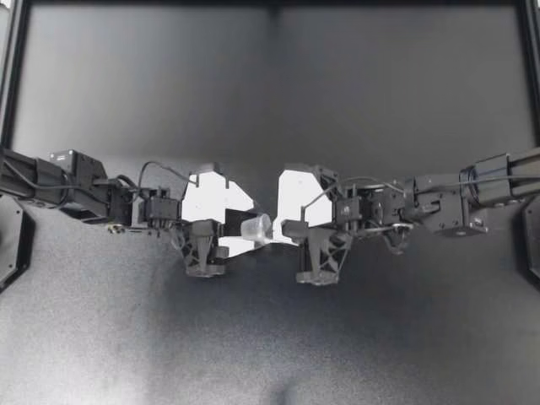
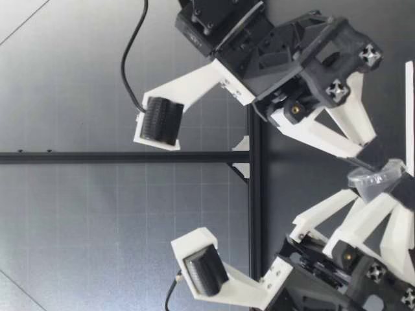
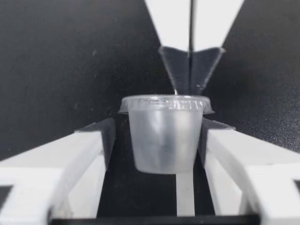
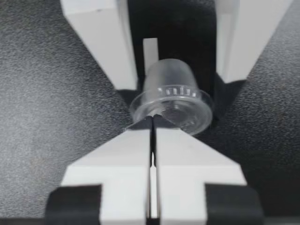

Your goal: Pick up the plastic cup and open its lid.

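Note:
A small clear plastic cup (image 1: 256, 228) with its lid on lies on its side between my two grippers, lid toward the right arm. My left gripper (image 1: 246, 229) stands open around the cup (image 3: 164, 136). One pad rests against the cup's wall and a narrow dark gap shows at the other. My right gripper (image 1: 284, 228) is shut, its tips pinching the edge of the lid (image 4: 176, 105). From the right wrist, the left fingers (image 4: 101, 37) flank the cup's body. In the low view the cup (image 2: 379, 184) sits just above the table.
The dark table (image 1: 270, 84) stretches all around the grippers. Black frame rails (image 1: 8, 67) run along its left, right and far edges. A black frame bar (image 2: 130, 157) crosses behind the arms in the low view.

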Motion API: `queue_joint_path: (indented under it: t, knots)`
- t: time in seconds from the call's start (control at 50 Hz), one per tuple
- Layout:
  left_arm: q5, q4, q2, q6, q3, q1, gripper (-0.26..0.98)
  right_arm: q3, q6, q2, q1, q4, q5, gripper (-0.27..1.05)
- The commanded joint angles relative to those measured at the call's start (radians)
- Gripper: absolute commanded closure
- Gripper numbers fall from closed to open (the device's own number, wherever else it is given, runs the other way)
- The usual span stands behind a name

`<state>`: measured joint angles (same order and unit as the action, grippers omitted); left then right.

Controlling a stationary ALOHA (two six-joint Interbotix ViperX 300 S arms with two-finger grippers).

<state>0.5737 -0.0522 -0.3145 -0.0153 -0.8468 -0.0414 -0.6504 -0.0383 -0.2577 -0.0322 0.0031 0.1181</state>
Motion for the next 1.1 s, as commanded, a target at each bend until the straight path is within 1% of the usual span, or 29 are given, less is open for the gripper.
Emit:
queue_joint_path:
  t: [0.0,0.14,0.24,0.44,0.7,0.8,0.9,0.92,1.02,1.08]
  knots:
    - [-0.003,0.0,0.015,0.003,0.017,0.0,0.22,0.017,0.0,0.015,0.005,0.002,0.003,0.97]
    - [-0.009,-0.009,0.017,0.003,0.018,0.0,0.36,0.018,0.0,0.015,0.005,0.002,0.003,0.97]
    - [-0.009,-0.018,0.021,0.003,0.017,0.0,0.41,0.015,0.0,0.014,0.005,0.002,0.003,0.97]
    - [-0.017,-0.02,0.023,0.003,0.015,0.0,0.41,-0.015,-0.002,0.032,0.003,0.002,0.003,0.97]
    - [-0.006,-0.02,0.034,0.005,0.008,0.0,0.43,-0.054,-0.006,0.08,-0.02,0.002,0.003,0.97]
    - [0.032,-0.018,0.054,0.003,-0.011,0.0,0.43,-0.063,-0.003,0.152,-0.02,0.002,0.011,0.97]
    - [0.13,-0.014,0.094,-0.003,-0.051,0.0,0.43,-0.081,0.008,0.279,-0.015,-0.002,0.06,0.97]
    - [0.15,-0.012,0.101,-0.006,-0.058,0.0,0.43,-0.091,0.011,0.319,-0.014,-0.006,0.083,0.97]
    - [0.249,-0.012,0.141,-0.04,-0.094,0.0,0.43,-0.133,0.031,0.431,-0.012,-0.029,0.198,0.97]
    - [0.307,-0.014,0.155,-0.064,-0.106,0.0,0.43,-0.163,0.054,0.468,-0.012,-0.055,0.267,0.97]
